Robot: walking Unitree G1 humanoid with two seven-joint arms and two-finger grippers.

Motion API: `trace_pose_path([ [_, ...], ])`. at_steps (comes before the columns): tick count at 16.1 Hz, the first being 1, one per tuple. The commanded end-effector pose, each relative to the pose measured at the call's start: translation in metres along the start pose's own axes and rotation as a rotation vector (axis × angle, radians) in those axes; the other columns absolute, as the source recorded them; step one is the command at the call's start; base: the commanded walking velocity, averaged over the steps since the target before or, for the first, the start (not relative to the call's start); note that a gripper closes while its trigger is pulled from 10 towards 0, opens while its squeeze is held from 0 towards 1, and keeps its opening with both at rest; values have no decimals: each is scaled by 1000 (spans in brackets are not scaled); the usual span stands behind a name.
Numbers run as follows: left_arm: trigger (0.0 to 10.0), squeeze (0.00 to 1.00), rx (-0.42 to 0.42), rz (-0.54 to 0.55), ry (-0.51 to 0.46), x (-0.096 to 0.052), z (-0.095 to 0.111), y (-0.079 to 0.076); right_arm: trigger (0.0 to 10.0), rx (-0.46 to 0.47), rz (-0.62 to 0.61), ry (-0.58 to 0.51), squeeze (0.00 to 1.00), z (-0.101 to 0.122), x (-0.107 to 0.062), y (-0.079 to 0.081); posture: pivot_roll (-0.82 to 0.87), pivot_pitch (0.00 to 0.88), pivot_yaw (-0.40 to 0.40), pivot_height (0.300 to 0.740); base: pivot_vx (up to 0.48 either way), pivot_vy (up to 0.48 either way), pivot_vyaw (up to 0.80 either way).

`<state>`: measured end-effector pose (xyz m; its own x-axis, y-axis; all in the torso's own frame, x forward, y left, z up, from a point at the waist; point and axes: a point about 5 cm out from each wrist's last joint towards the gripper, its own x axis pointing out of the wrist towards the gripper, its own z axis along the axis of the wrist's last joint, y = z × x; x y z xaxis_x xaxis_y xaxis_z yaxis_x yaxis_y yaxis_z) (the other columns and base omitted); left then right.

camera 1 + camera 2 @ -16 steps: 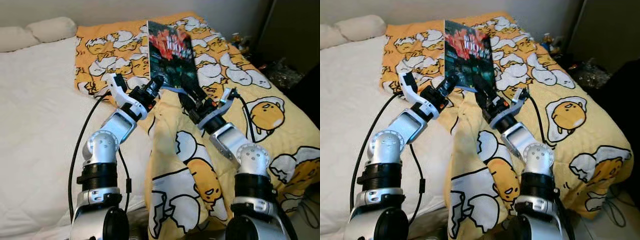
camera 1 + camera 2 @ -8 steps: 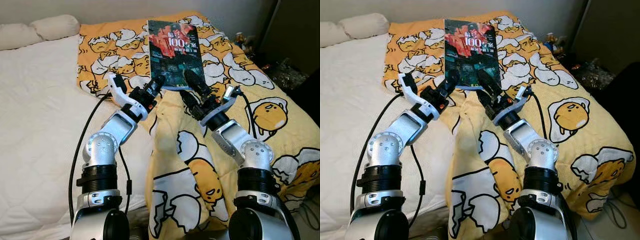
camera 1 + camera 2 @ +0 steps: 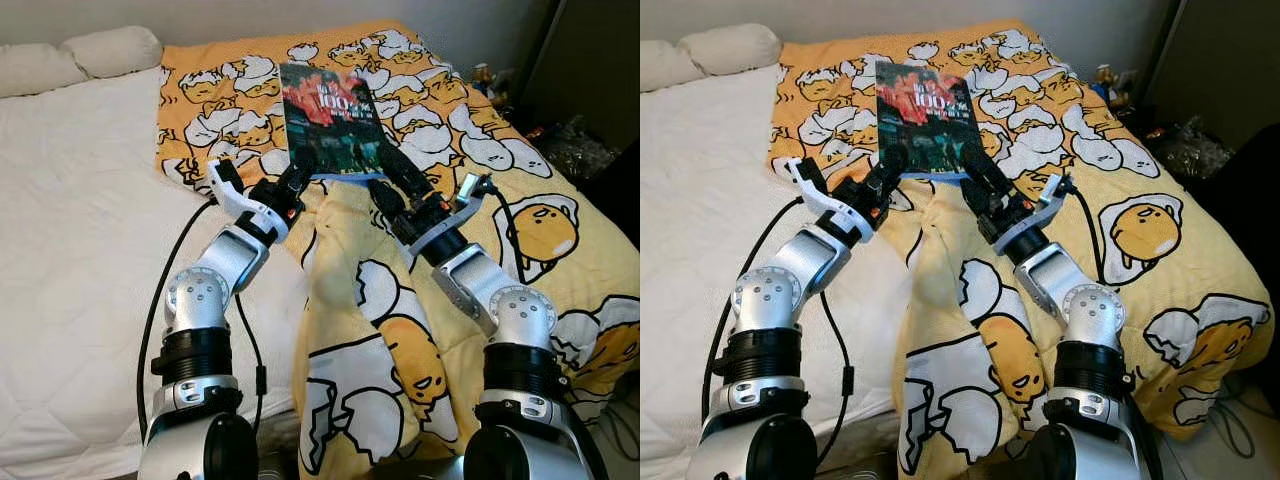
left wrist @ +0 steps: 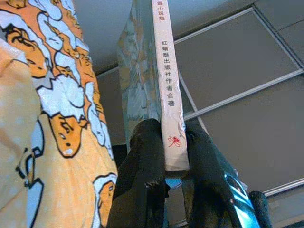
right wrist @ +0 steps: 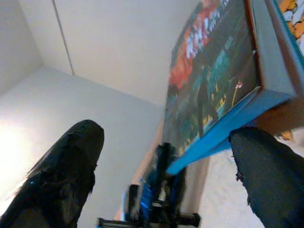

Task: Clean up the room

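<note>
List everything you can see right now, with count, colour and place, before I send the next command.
book: one, dark cover with red and teal art, held up above the blanket.
blanket: one, yellow-orange with white and yellow egg cartoons, spread over the bed's right half and hanging off the near edge.
sheet: one, white, covering the bed's left half.
pillows: two, cream, at the head of the bed, far left.
clutter: several small items, too dark to identify, on the floor right of the bed.
left end effector: one, black, shut on the book's spine at its lower corner.
right end effector: one, black, open, fingers either side of the book's lower right corner.
</note>
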<state>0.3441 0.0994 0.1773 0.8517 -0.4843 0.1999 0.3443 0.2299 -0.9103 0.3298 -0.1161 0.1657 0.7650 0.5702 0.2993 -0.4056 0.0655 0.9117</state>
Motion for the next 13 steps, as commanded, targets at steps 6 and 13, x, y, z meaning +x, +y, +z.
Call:
trace_pose_path([
  [6, 0, 0, 164, -66, 15, 4, 17, -13, 10000, -129, -218, -50, 0, 28, -26, -26, -96, 0, 82, 740, 0, 0, 0],
  [13, 0, 0, 217, -89, 42, 19, 14, -23, 10000, -102, -24, 60, 0, 2, -22, -5, -114, 0, 117, 740, 0, 0, 0],
])
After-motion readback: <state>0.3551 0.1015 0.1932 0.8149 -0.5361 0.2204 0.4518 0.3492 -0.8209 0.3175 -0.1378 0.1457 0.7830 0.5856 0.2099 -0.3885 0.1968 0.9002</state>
